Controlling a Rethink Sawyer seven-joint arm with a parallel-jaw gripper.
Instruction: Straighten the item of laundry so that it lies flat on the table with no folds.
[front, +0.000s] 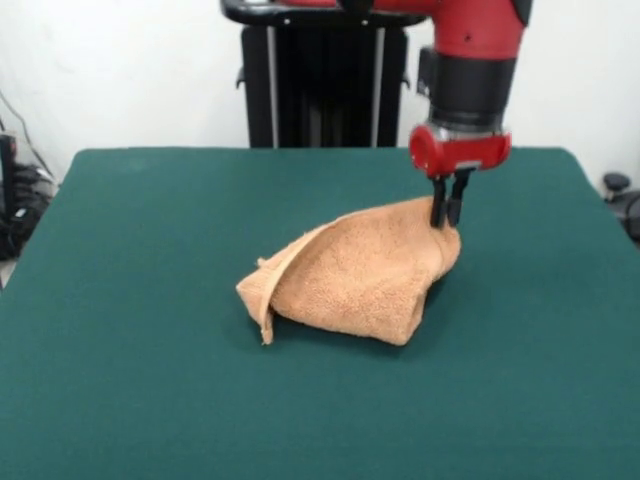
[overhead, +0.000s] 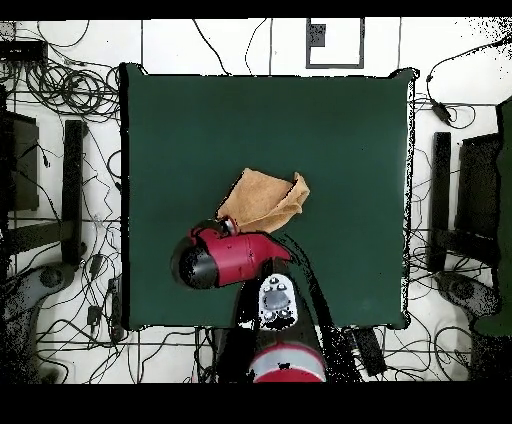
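Note:
The item of laundry (front: 360, 275) is a peach-orange terry towel, bunched and folded over itself near the middle of the dark green table (front: 140, 300). One corner is pulled up to the right, and my gripper (front: 447, 215) is shut on that raised corner, its black fingers pinching the cloth. A folded flap with a flat band edge hangs at the towel's left end. In the overhead view the item of laundry (overhead: 265, 200) shows as a crumpled patch, partly covered by my red arm (overhead: 225, 258); the gripper itself is hidden there under the arm.
Green table (overhead: 350, 140) surface spreads wide on every side of the towel. Cables and stands lie on the floor around the table edges. A black pedestal column stands behind the far edge.

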